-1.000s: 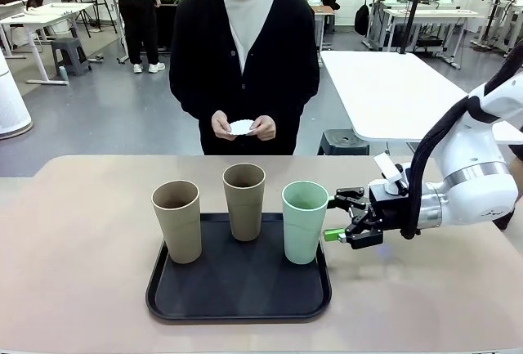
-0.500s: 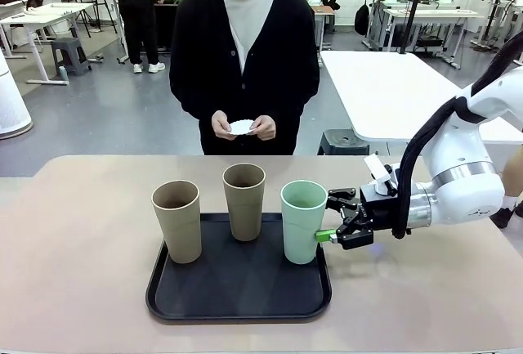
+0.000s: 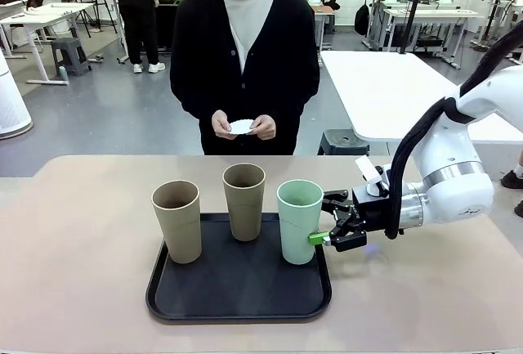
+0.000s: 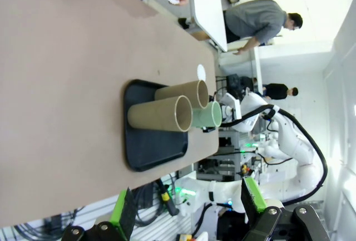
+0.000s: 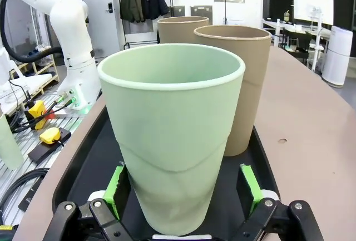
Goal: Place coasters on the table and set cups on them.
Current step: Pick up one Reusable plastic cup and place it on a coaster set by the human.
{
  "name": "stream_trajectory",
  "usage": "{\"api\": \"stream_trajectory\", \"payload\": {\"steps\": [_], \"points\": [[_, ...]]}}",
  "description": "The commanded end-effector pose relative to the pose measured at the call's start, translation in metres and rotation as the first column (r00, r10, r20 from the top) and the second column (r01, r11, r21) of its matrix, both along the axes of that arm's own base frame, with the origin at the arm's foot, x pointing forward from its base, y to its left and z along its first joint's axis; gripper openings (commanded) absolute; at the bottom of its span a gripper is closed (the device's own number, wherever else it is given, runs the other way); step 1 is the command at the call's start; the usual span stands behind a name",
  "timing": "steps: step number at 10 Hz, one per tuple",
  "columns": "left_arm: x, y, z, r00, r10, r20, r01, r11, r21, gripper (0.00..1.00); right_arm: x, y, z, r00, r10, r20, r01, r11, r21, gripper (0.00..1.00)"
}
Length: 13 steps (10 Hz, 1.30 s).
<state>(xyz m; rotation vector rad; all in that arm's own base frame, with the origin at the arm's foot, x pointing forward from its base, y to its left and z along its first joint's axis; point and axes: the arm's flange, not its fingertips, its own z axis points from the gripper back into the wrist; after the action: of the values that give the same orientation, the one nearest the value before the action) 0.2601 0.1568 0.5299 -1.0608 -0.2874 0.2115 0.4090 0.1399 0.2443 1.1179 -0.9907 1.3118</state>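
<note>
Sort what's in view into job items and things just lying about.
Job items: mint green cup, left tan cup, middle tan cup, coasters in the person's hands, beige table.

Lying about: black tray under the cups, white table behind.

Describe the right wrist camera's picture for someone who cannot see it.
A mint green cup stands on a black tray between the right gripper's open green-padded fingers. A tan cup and a second tan cup stand behind it.

The right gripper is farther left than a second ago, its spread jaws now straddling the mint green cup, which has shifted slightly left.
</note>
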Motion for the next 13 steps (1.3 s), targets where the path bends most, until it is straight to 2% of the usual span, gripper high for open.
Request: {"api": "stream_trajectory", "payload": {"steps": [1,13], "points": [[-0.001,0.002,0.002,1.000,-0.005,0.012,0.006,1.000,-0.012,1.00,0.007,0.009,-0.003,0.999,-0.026,-0.020,0.025,1.000,-0.008,1.00],[-0.001,0.002,0.002,1.000,-0.005,0.012,0.006,1.000,-0.012,1.00,0.009,0.045,-0.014,0.999,0.030,-0.033,-0.031,0.999,-0.037,1.00]]}}
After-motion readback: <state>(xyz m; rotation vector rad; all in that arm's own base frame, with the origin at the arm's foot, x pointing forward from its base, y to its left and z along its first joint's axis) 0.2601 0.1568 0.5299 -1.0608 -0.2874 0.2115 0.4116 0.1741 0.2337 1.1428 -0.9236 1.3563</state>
